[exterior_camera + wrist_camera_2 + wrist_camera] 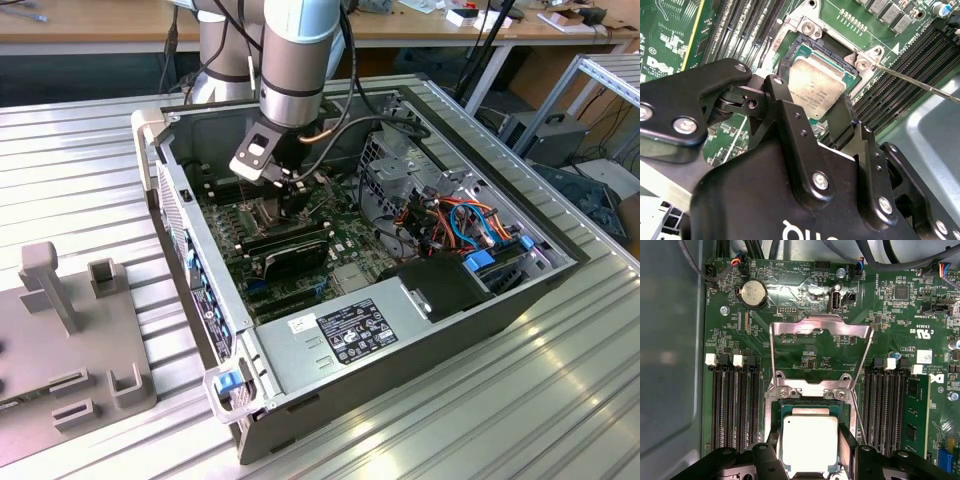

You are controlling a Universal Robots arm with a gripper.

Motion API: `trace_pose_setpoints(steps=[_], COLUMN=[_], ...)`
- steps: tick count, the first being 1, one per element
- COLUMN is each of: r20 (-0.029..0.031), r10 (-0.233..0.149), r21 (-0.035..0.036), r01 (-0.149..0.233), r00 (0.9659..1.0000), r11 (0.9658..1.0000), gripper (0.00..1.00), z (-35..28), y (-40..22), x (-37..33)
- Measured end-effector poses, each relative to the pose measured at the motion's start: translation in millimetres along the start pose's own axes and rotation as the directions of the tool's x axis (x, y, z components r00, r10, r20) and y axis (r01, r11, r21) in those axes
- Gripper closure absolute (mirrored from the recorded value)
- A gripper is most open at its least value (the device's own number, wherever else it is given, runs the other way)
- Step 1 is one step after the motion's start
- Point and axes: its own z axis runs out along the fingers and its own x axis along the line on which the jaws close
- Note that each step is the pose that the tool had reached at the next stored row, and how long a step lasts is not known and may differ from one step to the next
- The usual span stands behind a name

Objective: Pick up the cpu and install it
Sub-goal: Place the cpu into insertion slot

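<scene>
**Exterior view.** The arm (295,60) reaches down into the open computer case (185,230), which lies on the ribbed table (560,400). The gripper (290,195) hangs low over the motherboard (345,228), in the half of the board away from the power supply (350,335).

**Second wrist view.** The cpu (815,85) lies flat with its metal top up, inside the frame of the socket (810,27). The fingers (782,115) stand at two opposite edges of the chip. I see no gap on either side, so you should read them as clamped on it. Holding it by the edges, in my judgement, keeps the pads off both the top face and the underside. The lever (920,82) is swung out past the socket's corner, clear of the opening.

**First wrist view.** The load plate (820,327) is hinged back toward the coin cell (753,293) at the board's edge. That leaves the socket open to receive the chip. The cpu (809,440) sits in the opening between the two banks of memory slots (732,405).

- **Orientation:** its edges run square to the socket frame and parallel with the slots.
- **Long axis:** the chip is slightly oblong, and its long axis runs parallel with the slots. Its top faces the camera.
- **Not determined:** I cannot tell whether it is fully seated or held just above the contacts, nor which corner carries the key mark.
</scene>
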Motion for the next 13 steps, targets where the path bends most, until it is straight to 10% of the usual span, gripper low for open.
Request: trace_pose_setpoints(steps=[13], r20=[0.0024], r10=[0.0], r21=[0.0002], r01=[0.0], r00=[1.0], r11=[1.0], gripper=[0.45], z=[4.3], y=[-0.9], x=[0.0])
